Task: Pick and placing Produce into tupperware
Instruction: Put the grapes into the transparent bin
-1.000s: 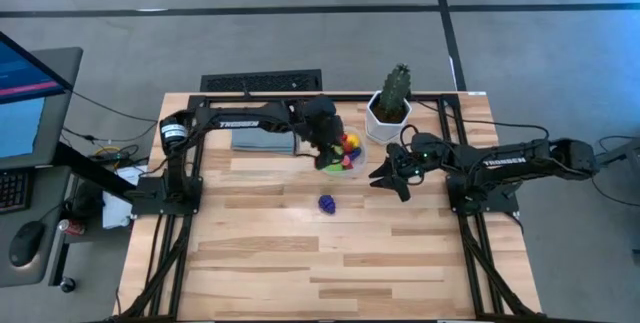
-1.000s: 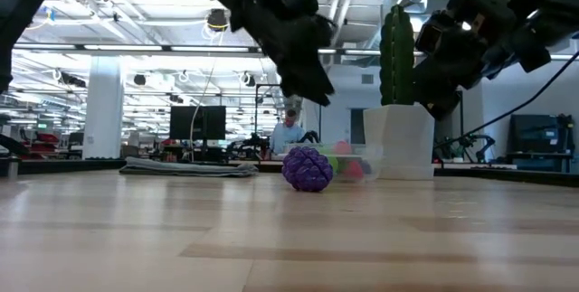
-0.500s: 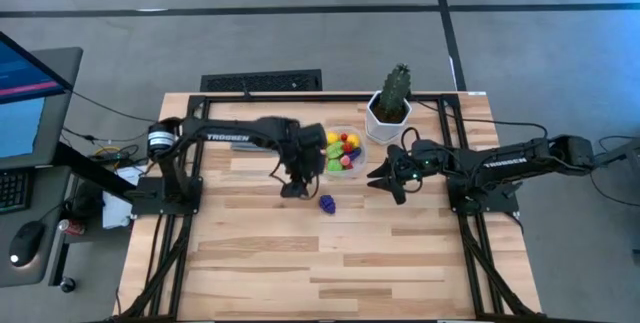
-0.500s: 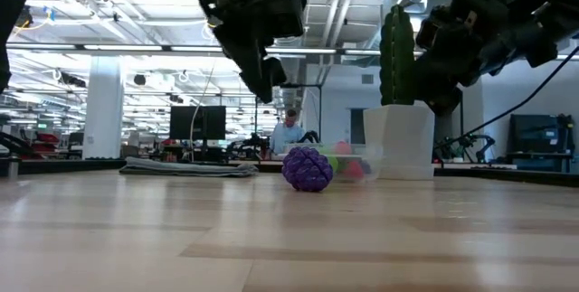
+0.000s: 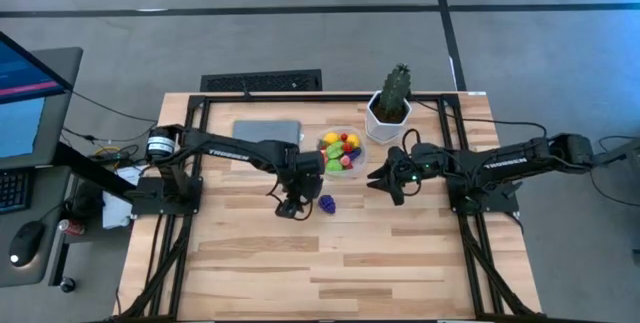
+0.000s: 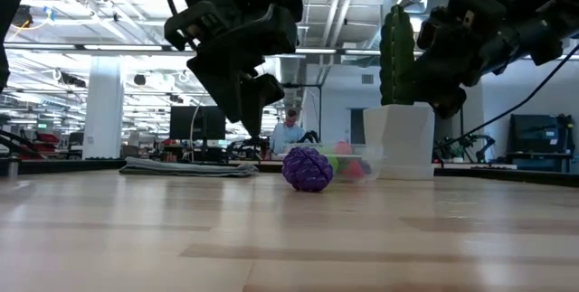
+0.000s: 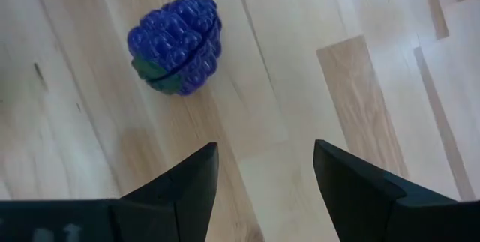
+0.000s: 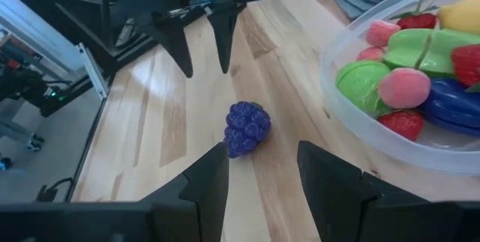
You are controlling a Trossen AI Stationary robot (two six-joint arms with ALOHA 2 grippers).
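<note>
Grapes, one purple bunch [image 5: 327,203], sit alone on the wood table [image 5: 350,263], just right of the left gripper [image 5: 290,206], whose fingers hang apart and empty above the boards. Right gripper [image 5: 385,178] hovers further right, fingers narrowly parted, empty too. One clear tupperware [image 5: 341,151] behind holds roughly eleven pieces.
</note>
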